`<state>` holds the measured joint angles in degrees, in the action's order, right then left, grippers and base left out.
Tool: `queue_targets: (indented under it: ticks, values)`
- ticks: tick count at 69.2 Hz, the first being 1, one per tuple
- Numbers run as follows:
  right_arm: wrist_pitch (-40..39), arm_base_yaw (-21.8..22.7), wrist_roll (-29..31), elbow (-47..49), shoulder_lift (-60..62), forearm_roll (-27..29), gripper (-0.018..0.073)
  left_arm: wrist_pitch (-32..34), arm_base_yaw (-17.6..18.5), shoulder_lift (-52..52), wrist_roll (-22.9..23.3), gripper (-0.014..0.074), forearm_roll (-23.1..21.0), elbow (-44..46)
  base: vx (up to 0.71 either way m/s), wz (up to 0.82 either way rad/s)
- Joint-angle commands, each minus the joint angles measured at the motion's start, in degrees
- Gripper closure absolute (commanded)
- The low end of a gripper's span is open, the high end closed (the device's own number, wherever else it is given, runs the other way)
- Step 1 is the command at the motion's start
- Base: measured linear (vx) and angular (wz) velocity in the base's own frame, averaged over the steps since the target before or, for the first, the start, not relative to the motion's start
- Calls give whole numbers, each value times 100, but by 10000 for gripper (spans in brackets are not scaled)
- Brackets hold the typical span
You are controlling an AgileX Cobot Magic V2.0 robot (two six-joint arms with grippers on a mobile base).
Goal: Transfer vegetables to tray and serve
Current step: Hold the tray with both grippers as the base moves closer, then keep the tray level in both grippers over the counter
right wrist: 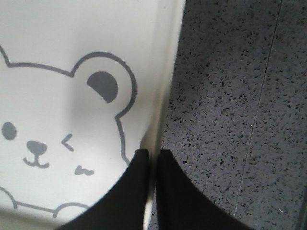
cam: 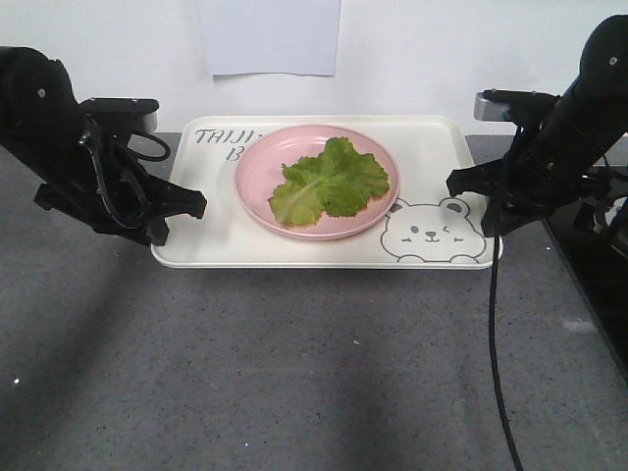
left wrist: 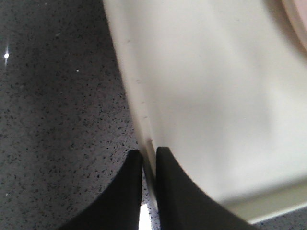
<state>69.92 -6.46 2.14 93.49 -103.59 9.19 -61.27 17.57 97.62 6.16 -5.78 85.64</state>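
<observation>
On the cream-white rectangular bear tray [cam: 432,147], green crinkly lettuce [cam: 332,182] sits plated; left claw [left wrist: 148,158] and right claw [right wrist: 153,155] clamp opposite rims; serving remains.

2 black arms [cam: 69,147], trailing cables [cam: 496,324]

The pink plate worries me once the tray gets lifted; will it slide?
Probably, if tilted: the pink plate rests loose on the smooth tray, nothing bracing it. The lettuce looks light and floppy, adding little weight. Each hand pinches one rim, so uneven lifting seems possible.
</observation>
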Motion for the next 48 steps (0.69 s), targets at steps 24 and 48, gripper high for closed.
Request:
queue_targets:
  ticks: [24, 48]
  values:
    - [-277, -97, 222, 201, 349, 645, 564, 402, 159, -328, -191, 603, -643, 241, 3, 0]
    - [-277, -97, 222, 201, 349, 645, 564, 402, 159, -328, -191, 603, -643, 241, 3, 1]
